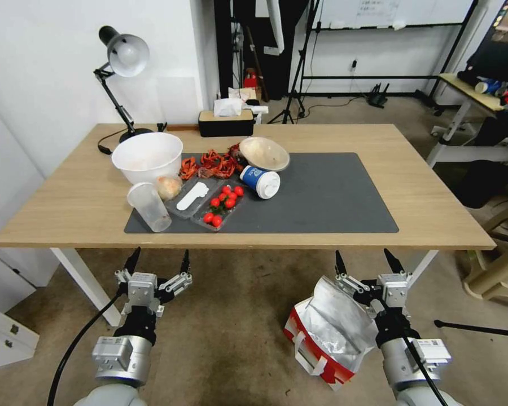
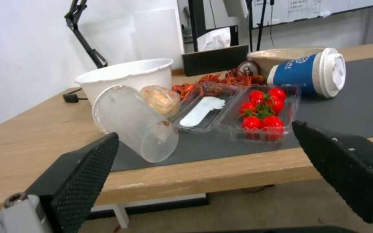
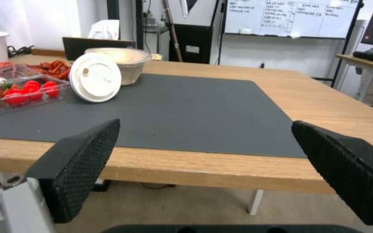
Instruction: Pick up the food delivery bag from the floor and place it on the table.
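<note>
On the floor (image 1: 237, 327) at five o'clock lies the food delivery bag (image 1: 327, 332), beside the spread right gripper (image 1: 366, 264); left gripper (image 1: 158, 264) spread, below the table (image 1: 84, 197).

food delivery bag (image 1: 327, 332) on floor (image 1: 231, 321) before table (image 1: 423, 186), mat (image 1: 327, 197) on table, bowl (image 1: 147, 156) at mat's left

A plain white wall (image 1: 45, 62) stood at the left. A black articulated desk lamp with a silver shade (image 1: 124, 56) stood by it. Behind were a black-framed whiteboard (image 3: 288, 17), black tripod stands (image 1: 299, 67), and at right a cluttered white-framed side desk (image 1: 474, 113) and a beige plastic stool (image 1: 502, 254).
</note>
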You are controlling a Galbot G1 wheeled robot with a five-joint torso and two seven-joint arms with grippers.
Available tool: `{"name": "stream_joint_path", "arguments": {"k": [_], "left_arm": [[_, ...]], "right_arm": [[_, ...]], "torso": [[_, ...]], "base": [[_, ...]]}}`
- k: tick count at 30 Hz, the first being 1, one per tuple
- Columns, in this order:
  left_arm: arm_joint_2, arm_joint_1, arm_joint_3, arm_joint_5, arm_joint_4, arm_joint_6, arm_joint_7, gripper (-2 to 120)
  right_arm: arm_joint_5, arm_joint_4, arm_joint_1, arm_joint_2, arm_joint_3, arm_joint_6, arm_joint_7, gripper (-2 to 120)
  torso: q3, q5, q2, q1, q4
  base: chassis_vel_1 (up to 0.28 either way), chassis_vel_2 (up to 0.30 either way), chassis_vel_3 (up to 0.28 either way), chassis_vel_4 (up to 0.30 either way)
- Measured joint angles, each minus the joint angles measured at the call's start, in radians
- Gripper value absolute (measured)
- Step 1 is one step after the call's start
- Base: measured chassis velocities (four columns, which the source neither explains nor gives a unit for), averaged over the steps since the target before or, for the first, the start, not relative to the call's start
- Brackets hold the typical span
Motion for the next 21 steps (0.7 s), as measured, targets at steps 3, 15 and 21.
{"name": "stream_joint_path", "arguments": {"k": [3, 15, 21], "left_arm": [[0.000, 0.000, 0.000, 0.000, 0.000, 0.000, 0.000, 100], [0.000, 0.000, 0.000, 0.000, 0.000, 0.000, 0.000, 100], [0.000, 0.000, 0.000, 0.000, 0.000, 0.000, 0.000, 100]], "right_arm": [[0.000, 0.000, 0.000, 0.000, 0.000, 0.000, 0.000, 100], [0.000, 0.000, 0.000, 0.000, 0.000, 0.000, 0.000, 100], [0.000, 0.000, 0.000, 0.000, 0.000, 0.000, 0.000, 100]], "torso": [[0.000, 0.0000, 0.000, 0.000, 0.0000], [0.000, 0.0000, 0.000, 0.000, 0.0000], [0.000, 0.0000, 0.000, 0.000, 0.0000]], "base": [[0.000, 0.000, 0.000, 0.000], [0.000, 0.000, 0.000, 0.000], [0.000, 0.000, 0.000, 0.000]]}}
